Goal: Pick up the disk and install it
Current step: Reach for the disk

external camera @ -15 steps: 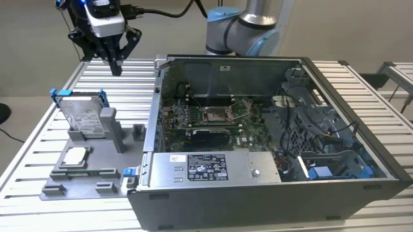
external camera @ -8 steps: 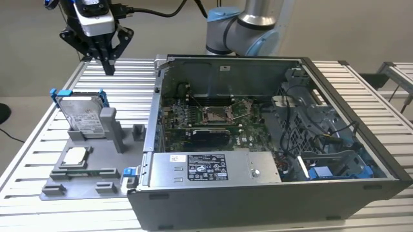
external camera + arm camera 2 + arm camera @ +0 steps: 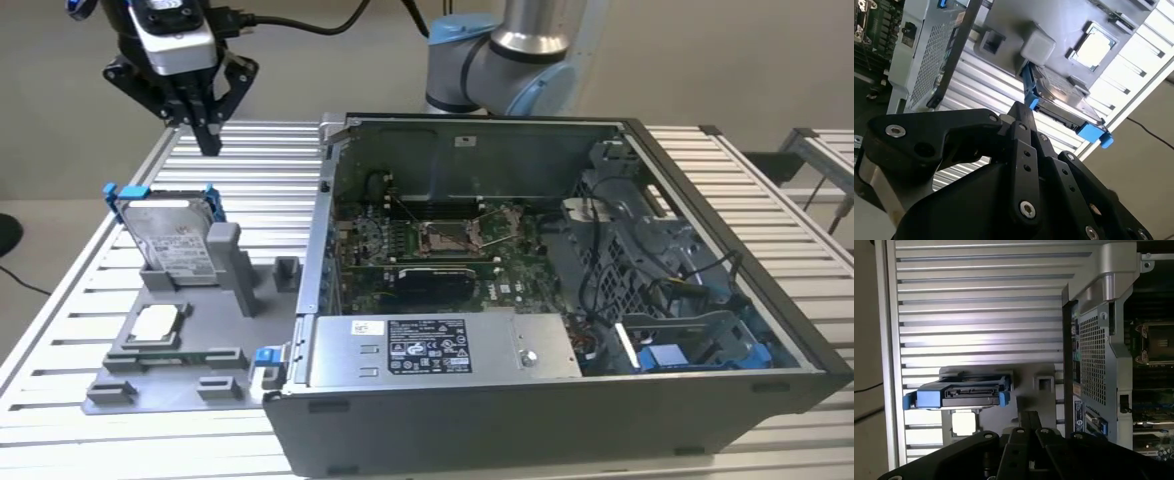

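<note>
Both fingers of my claw (image 3: 210,142) meet, gripping nothing, hanging above the disk (image 3: 174,240) propped tilted in its grey holder (image 3: 174,385).

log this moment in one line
disk: standing in grey fixture, untouched | gripper: shut, empty, apart from disk | computer case: open

You'll find no print here that can be read. The disk (image 3: 171,240), standing in its grey holder (image 3: 224,268) just outside the computer case (image 3: 534,432), carries a white label with dark lines too fine to make out. Inside the case, the grey power supply box (image 3: 541,350) along the wall nearest the exterior camera bears a black label (image 3: 430,347) and a small white sticker (image 3: 367,327). Another small white sticker (image 3: 465,140) sits on the case's far inner wall.
</note>
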